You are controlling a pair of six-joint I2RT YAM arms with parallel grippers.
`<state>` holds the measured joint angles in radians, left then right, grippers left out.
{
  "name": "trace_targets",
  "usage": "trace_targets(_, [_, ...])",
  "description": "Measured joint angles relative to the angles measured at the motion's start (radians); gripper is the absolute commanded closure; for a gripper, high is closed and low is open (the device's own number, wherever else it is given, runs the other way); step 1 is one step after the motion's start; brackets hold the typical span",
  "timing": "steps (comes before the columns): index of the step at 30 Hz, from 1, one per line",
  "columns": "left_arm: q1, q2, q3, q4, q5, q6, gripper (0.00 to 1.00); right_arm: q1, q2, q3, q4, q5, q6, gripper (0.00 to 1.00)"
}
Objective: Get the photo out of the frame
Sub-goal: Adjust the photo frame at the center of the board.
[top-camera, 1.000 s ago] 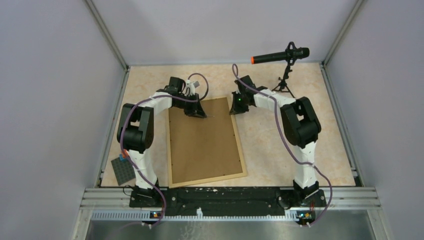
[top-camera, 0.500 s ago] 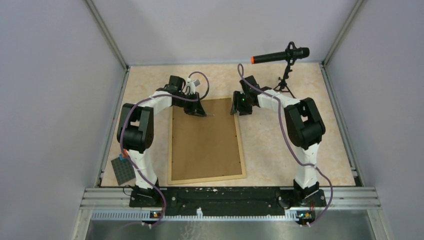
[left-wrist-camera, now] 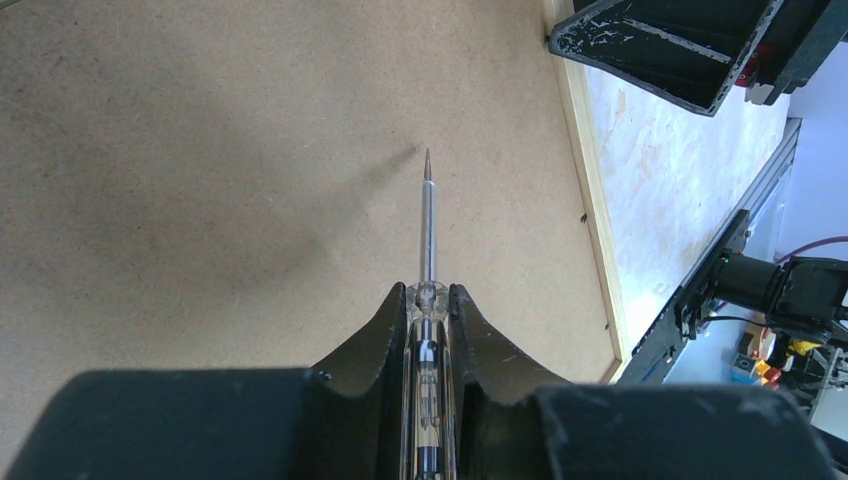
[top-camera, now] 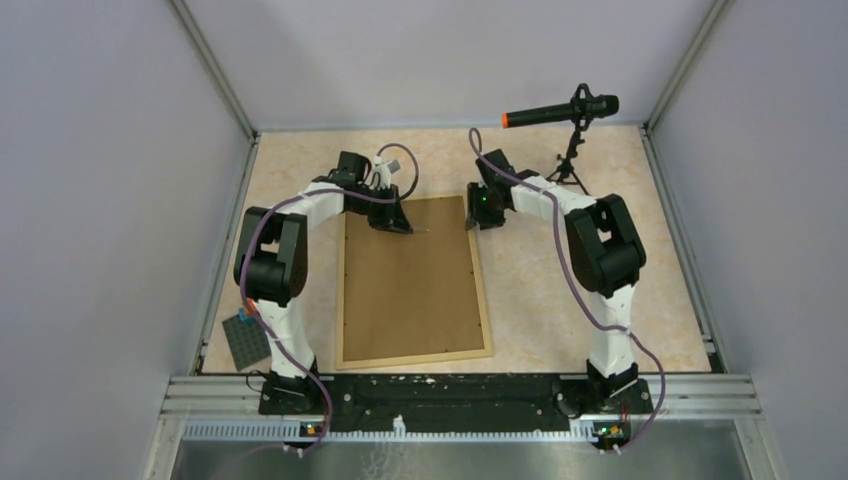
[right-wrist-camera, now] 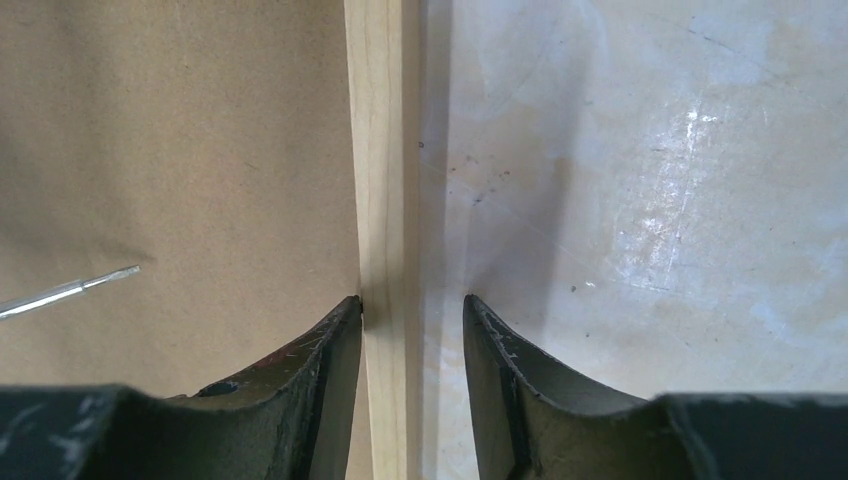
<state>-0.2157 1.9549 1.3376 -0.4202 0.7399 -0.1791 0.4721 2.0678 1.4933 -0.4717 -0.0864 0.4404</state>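
Observation:
The frame point(top-camera: 484, 300) lies face down on the table, its brown backing board point(top-camera: 410, 290) up. The photo is hidden beneath it. My left gripper point(top-camera: 395, 222) hovers over the backing's far left part, shut on a clear-handled screwdriver point(left-wrist-camera: 428, 230); its tip hangs just above the board point(left-wrist-camera: 200, 200). My right gripper point(top-camera: 478, 215) is at the frame's far right corner. It is open, and its jaws straddle the light-wood rail point(right-wrist-camera: 378, 150): the left finger point(right-wrist-camera: 310, 370) touches the rail's inner side, the right finger is over the table. The screwdriver tip point(right-wrist-camera: 70, 290) shows at left there.
A dark grey studded baseplate point(top-camera: 243, 340) lies at the near left by the left arm's base. A microphone on a small tripod point(top-camera: 570, 150) stands at the far right. Grey walls close three sides; an aluminium rail point(top-camera: 460, 390) runs along the near edge.
My right gripper went from shut to open and shifted slightly right over the frame's rail. The frame's far end swung a little to the right. The left gripper held still.

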Motion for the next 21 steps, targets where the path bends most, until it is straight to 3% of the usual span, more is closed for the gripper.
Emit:
trace_targets(3, [0.0, 0.0, 0.0, 0.0, 0.0, 0.0, 1.0, 0.011, 0.008, 0.014, -0.008, 0.017, -0.01, 0.58])
trace_targets(6, [0.0, 0.0, 0.0, 0.0, 0.0, 0.0, 1.0, 0.023, 0.014, 0.023, -0.008, 0.022, -0.018, 0.79])
trace_targets(12, [0.0, 0.0, 0.0, -0.001, 0.0, 0.002, 1.0, 0.032, 0.024, 0.035, -0.011, 0.018, -0.021, 1.0])
trace_targets(21, [0.0, 0.0, 0.0, -0.002, 0.0, 0.006, 1.0, 0.004, 0.013, 0.008, 0.01, -0.017, 0.014, 1.0])
